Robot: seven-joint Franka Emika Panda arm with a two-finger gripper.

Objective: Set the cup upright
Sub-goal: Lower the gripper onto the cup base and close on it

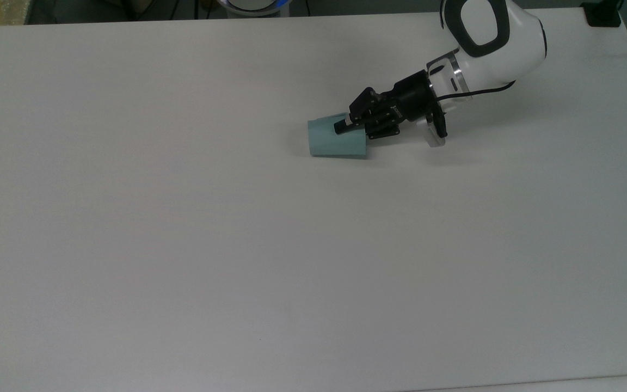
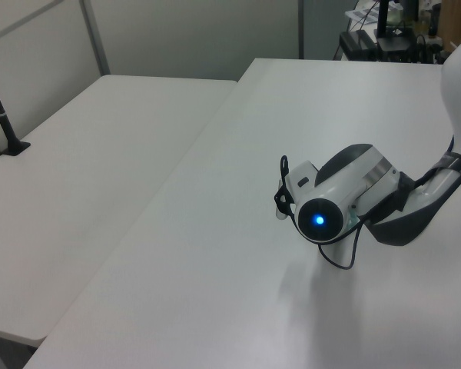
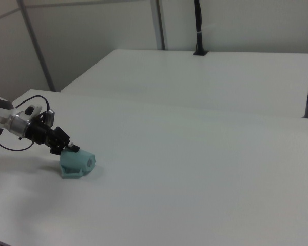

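Note:
The pale teal faceted cup (image 1: pixel 331 140) lies on its side on the white table (image 1: pixel 183 245), its wide mouth turned to the top view's right. My gripper (image 1: pixel 346 130) reaches in from that side, low and slanted. One black finger lies on the cup's upper wall near the rim and the other is hidden at the mouth, so it looks shut on the rim. In the right view the gripper (image 3: pixel 71 149) meets the top edge of the cup (image 3: pixel 77 165) from the left. In the left view the arm's wrist with its blue light (image 2: pixel 319 221) hides the cup.
The white arm (image 1: pixel 487 38) comes in from the top view's upper right, trailing a black cable. A second white table (image 3: pixel 195 77) stands beside this one with a black post (image 3: pixel 197 25) on it. Dark equipment (image 2: pixel 384 34) sits beyond the far end.

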